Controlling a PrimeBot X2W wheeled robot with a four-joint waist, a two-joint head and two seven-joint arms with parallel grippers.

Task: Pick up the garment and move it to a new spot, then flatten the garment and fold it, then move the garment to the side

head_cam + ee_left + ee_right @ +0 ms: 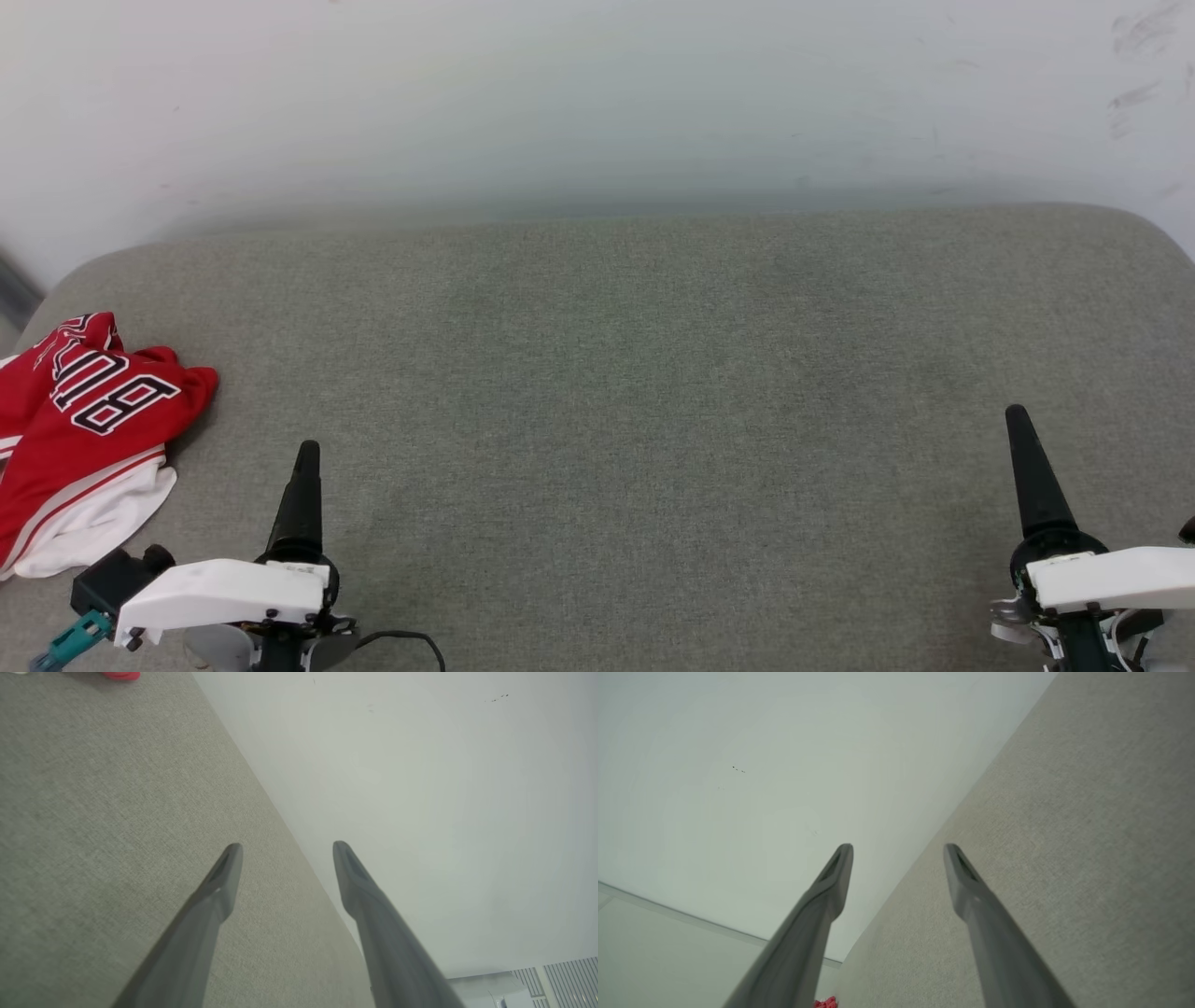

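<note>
A broad cushion (653,420) of grey-green woven cloth, finely ribbed, matte and rounded at its far corners, lies against a plain pale wall (597,93) that carries a few dark scuffs (1134,37) at its upper right.

The left gripper (287,845) is held well above the cushion with its two long, dark, tapering fingers spread wide and nothing between them. One smooth finger (219,891) shows against the cloth and the other against the wall. The right gripper (899,847) stands the same way, fingers parted and empty, well apart from the left one across bare cloth.

The garment (84,439) lies in a crumpled heap on the cushion, to the outer left of the left gripper and a little beyond its white wrist housing, near it but not touching. It is soft red jersey cloth, rumpled into rounded folds. Its long axis runs roughly alongside the left gripper's finger, away from the robot. The end toward the robot is a white sleeve with red-and-white striped trim. The far end is red and bears black, white-outlined letters that lie turned sideways. The picture's edge cuts off its outer part.

Beside the left wrist housing sit a dark block and a teal plug (65,644).
</note>
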